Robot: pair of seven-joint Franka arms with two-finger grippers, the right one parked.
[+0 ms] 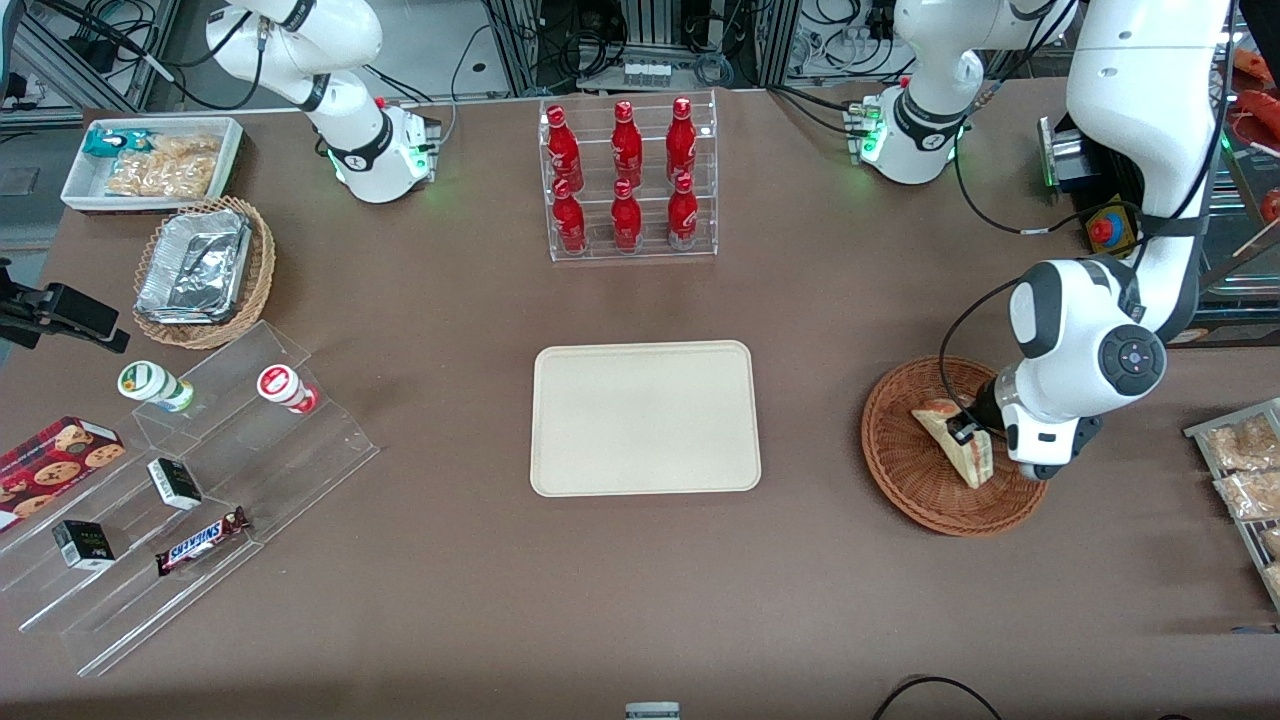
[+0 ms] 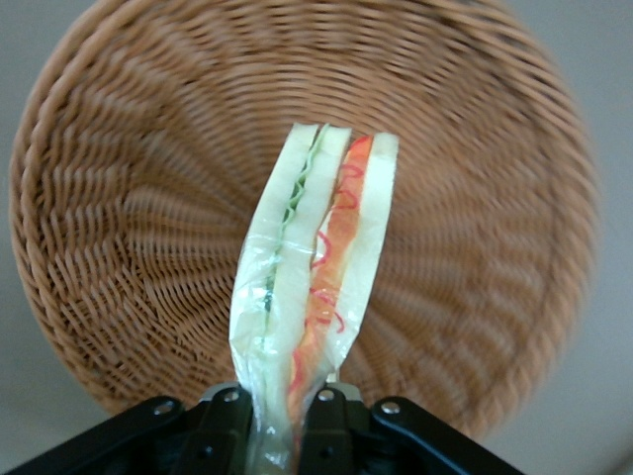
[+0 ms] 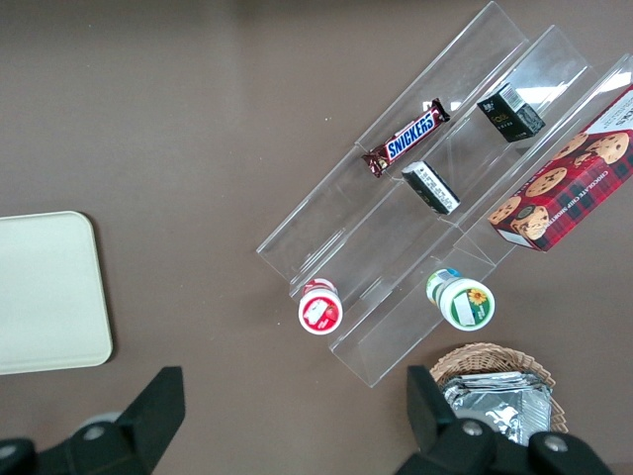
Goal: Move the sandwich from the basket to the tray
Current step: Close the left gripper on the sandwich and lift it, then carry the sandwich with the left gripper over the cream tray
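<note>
The sandwich [image 1: 958, 440] is a pale bread wedge in clear wrap with red and green filling on its cut edge. It is over the reddish-brown wicker basket [image 1: 905, 470], toward the working arm's end of the table. My left gripper [image 1: 968, 434] is shut on one end of the sandwich. In the left wrist view the sandwich [image 2: 312, 287] stands out from between the black fingers [image 2: 331, 430] of the gripper [image 2: 287, 435], with the basket [image 2: 129, 228] beneath it. The cream tray [image 1: 645, 416] lies flat at the table's middle and holds nothing; its corner also shows in the right wrist view [image 3: 45, 292].
A clear rack of red bottles [image 1: 628, 178] stands farther from the front camera than the tray. A clear stepped stand [image 1: 190, 480] with snacks, a tan basket of foil containers [image 1: 200, 270] and a white snack bin [image 1: 150, 160] lie toward the parked arm's end. Bagged snacks [image 1: 1245, 465] lie beside the basket.
</note>
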